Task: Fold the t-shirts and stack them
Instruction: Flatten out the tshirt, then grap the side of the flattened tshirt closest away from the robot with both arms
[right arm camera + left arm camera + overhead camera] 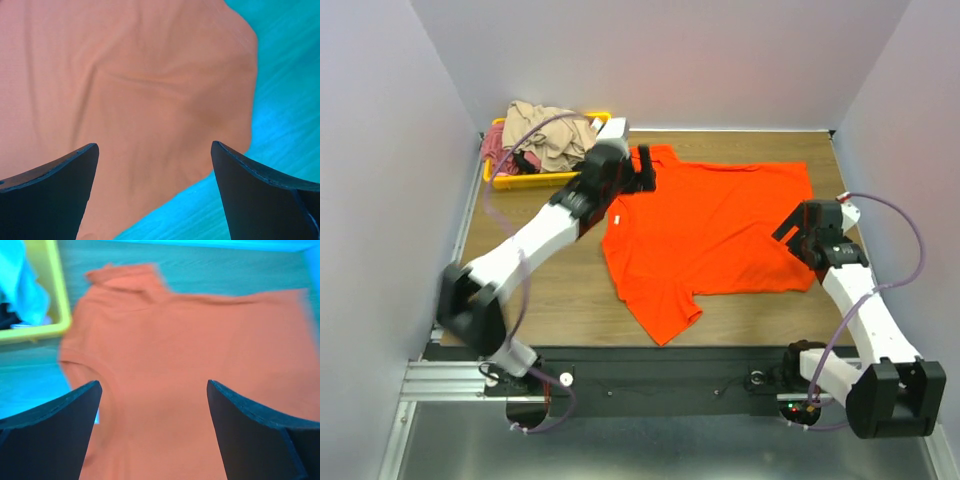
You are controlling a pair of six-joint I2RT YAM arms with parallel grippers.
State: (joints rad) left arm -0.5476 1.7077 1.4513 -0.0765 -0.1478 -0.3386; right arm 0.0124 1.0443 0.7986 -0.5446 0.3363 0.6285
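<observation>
Top view: the orange-red t-shirt [720, 225] lies spread flat on the counter [550, 290], neck end toward the left arm and hem toward the right, so each arm has one end within reach. The beige-tan t-shirt [555, 130] and dusty-pink t-shirt [498, 150] are bunched in the yellow tray [535, 182] at the far-left corner, prob. parked there until their turn. The left pincer [642, 170] sits over the far sleeve and shoulder, the right pincer [790, 232] over the near hem corner, i.e. opposite ends, which suits a two-handed first fold. Left wrist view: the left pincer [154, 385] is fully spread and holds nothing. The shirt [190, 340] fills the gap below, sleeve at top, tray [55, 300] rim just beside the cloth (frame blurred, so height above the fabric can't be judged). Right wrist view: the right pincer [155, 146] is likewise wide apart and empty. The rounded hem corner of the shirt [125, 75] lies between its fingers, with bare counter [290, 75] to the right, a placement that favours pinching the edge rather than mid-cloth. Folding not yet begun, nothing stacked.
</observation>
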